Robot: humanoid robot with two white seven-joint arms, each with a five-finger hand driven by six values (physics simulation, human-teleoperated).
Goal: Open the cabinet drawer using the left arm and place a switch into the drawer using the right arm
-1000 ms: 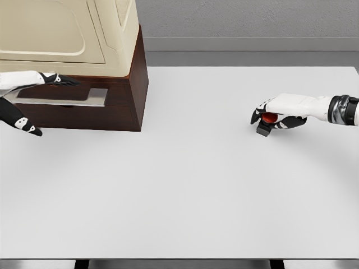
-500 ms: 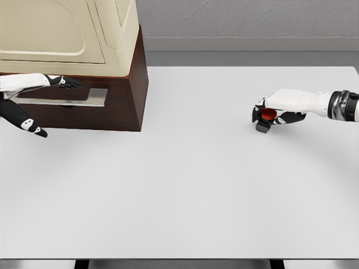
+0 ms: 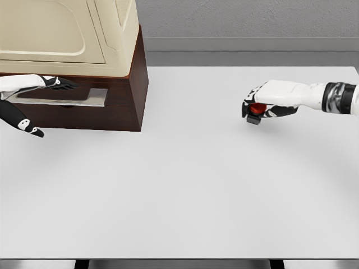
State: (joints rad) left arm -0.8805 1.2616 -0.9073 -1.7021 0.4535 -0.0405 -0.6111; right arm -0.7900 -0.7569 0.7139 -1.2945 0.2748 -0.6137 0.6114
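The switch (image 3: 256,109), a red button on a small black base, is held in my right hand (image 3: 253,107), whose fingers are shut around it just above the white table (image 3: 190,185) at the right. The cabinet (image 3: 120,50) has a cream upper body and a dark brown base. Its drawer front (image 3: 120,106) looks closed and carries a flat metal handle (image 3: 84,98). My left hand (image 3: 49,107) is at that handle with fingers spread: the upper fingers (image 3: 60,83) reach over the bar and the thumb (image 3: 29,127) hangs below it. It grips nothing.
The table's far edge meets a grey wall (image 3: 247,19) behind. The cabinet's right side (image 3: 140,84) stands at the table's back left.
My right hand has carried the switch leftward and slightly up, off the table surface. The left hand has stayed by the drawer handle, shifting only a little.
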